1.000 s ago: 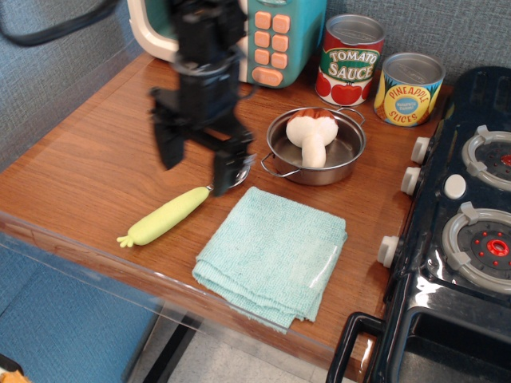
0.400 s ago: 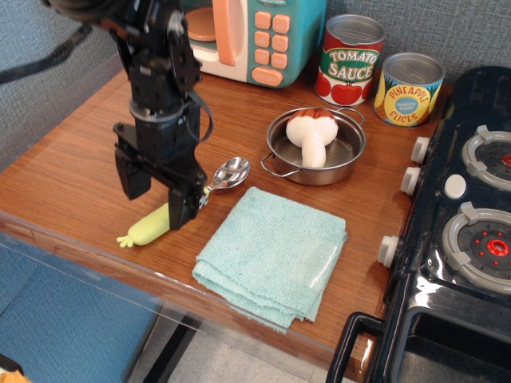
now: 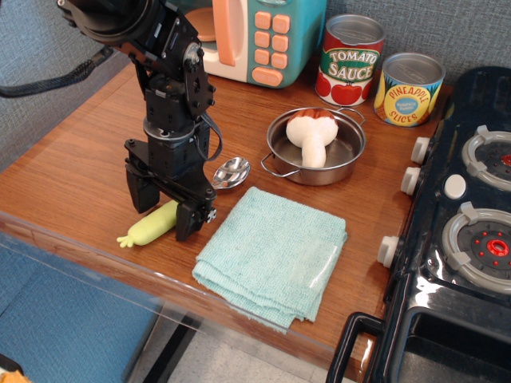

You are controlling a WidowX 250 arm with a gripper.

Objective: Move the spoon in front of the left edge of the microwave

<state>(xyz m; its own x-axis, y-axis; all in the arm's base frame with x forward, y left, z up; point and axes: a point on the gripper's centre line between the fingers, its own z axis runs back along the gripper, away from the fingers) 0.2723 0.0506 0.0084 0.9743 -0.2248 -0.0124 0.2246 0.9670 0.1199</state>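
Spoon (image 3: 172, 214) lies diagonally, bowl toward the pot (image 3: 315, 148), handle toward the table's front-left.

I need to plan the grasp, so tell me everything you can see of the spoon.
The spoon lies flat on the wooden table, left of the teal cloth. Its shiny metal bowl points toward the pan; its thick lime-yellow handle has a notched end. The open gripper straddles the handle's middle, hiding it.

The gripper (image 3: 167, 204) straddles the spoon (image 3: 177, 211) on the table (image 3: 72, 167), 1 finger on each side of its lime-yellow handle; the microwave (image 3: 251, 36) stands well behind.
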